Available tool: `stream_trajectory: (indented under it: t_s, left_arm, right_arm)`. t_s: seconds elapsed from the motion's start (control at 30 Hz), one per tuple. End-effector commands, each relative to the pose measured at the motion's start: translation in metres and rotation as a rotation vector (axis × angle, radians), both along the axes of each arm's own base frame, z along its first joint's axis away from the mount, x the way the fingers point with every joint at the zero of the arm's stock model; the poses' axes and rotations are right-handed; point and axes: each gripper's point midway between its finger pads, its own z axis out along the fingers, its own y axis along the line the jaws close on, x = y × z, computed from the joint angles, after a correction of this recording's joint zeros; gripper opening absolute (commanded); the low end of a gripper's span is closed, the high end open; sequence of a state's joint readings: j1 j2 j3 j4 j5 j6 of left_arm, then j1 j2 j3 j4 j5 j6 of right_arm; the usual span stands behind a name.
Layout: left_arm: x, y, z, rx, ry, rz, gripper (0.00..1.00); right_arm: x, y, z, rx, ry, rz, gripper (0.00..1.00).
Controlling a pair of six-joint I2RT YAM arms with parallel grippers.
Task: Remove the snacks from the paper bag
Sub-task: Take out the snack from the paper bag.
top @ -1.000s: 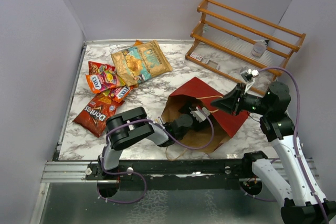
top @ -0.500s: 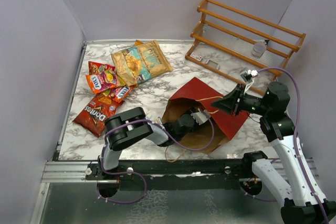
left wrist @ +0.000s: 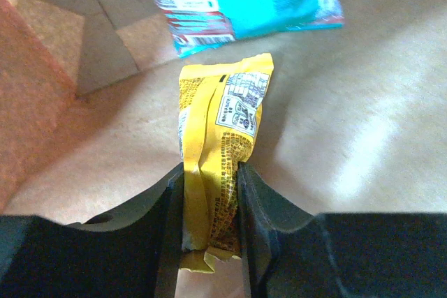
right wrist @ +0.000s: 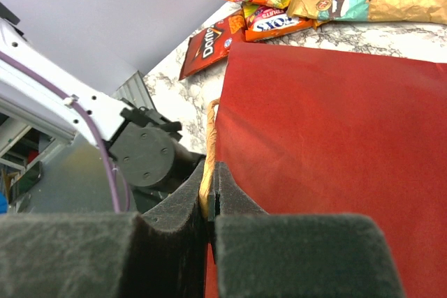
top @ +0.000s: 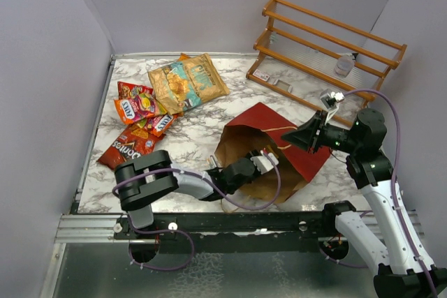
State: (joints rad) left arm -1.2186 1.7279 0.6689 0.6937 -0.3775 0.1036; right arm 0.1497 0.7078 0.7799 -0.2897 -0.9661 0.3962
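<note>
Yellow packet (left wrist: pixel 213 165) between left fingers (left wrist: pixel 262 221), inside paper bag (left wrist: pixel 363 102)

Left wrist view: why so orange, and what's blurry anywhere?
Left wrist view: inside the red paper bag the light is warm, with a bright patch at right; the small yellow foil packet is sharp, the left gripper dark. Right wrist view: the right gripper is blurred, close to the lens.
</note>
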Motion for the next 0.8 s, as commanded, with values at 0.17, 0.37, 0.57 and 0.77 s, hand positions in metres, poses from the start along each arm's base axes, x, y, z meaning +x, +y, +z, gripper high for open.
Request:
stream_trajectory:
  t_s: [0.17, 0.37, 0.57, 0.77]
  left_arm:
    - [-0.054, 0.049, 0.078, -0.137, 0.076, 0.021, 0.33]
    - [-0.065, 0.106, 0.15, -0.236, 0.079, 0.065, 0.32]
    - [-0.07, 0.162, 0.215, -0.294, 0.04, 0.109, 0.32]
    - [-0.065, 0.183, 0.264, -0.374, -0.019, 0.147, 0.32]
  right_arm:
    - [0.01, -0.002, -0.001, -0.013, -0.017, -0.042, 0.01]
    - [0.013, -0.002, -0.007, -0.018, -0.007, -0.044, 0.01]
    - [0.015, -0.003, -0.011, -0.027, 0.002, -0.055, 0.01]
    - [0.015, -0.004, -0.015, -0.024, 0.021, -0.064, 0.01]
